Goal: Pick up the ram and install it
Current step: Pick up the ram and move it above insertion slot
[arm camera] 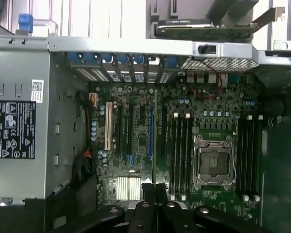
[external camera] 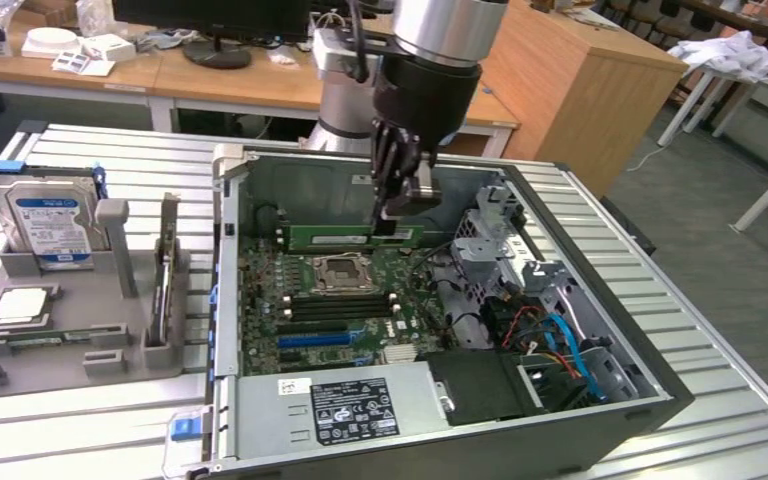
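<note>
The ram is a long thin green stick hanging level above the motherboard, inside the open computer case. My gripper reaches down from above and is shut on the stick's end at the exterior view's right. In the wrist view the ram appears edge-on as a thin line running out from between my fingertips. It hangs over the board beside the black memory slots and the open processor socket. More slots lie on the socket's other side.
The case walls ring the board, with a power supply at the front and a cabled drive cage at the exterior view's right. A grey holder outside holds a hard drive, a silver processor and an upright card.
</note>
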`<move>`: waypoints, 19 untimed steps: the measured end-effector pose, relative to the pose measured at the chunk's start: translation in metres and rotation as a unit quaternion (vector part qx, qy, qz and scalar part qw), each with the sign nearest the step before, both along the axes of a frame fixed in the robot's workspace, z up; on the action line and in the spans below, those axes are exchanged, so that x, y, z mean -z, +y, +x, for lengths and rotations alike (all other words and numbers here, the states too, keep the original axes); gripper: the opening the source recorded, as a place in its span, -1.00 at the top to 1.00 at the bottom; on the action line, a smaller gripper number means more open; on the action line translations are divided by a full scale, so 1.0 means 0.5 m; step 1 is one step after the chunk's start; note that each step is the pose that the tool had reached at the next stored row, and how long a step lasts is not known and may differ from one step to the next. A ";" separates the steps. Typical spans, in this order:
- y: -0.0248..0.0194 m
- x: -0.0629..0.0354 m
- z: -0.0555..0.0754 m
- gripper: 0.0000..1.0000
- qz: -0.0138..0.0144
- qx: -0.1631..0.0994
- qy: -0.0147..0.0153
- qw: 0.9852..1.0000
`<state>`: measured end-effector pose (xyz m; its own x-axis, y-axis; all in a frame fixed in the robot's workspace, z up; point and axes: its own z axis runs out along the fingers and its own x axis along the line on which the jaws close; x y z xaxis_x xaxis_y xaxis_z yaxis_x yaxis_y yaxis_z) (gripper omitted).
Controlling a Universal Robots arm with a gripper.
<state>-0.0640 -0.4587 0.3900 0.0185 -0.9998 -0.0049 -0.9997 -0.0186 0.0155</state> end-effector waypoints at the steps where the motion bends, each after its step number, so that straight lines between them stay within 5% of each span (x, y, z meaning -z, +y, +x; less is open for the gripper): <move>1: 0.0000 0.000 0.005 0.76 0.000 0.000 0.000 1.000; 9: -0.0003 0.000 0.039 0.76 0.000 0.000 0.000 1.000; 19: 0.0024 0.000 0.042 0.76 0.000 0.000 0.000 1.000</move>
<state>-0.0432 -0.4575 0.3898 0.0179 -0.9998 -0.0050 -0.9997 -0.0180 0.0155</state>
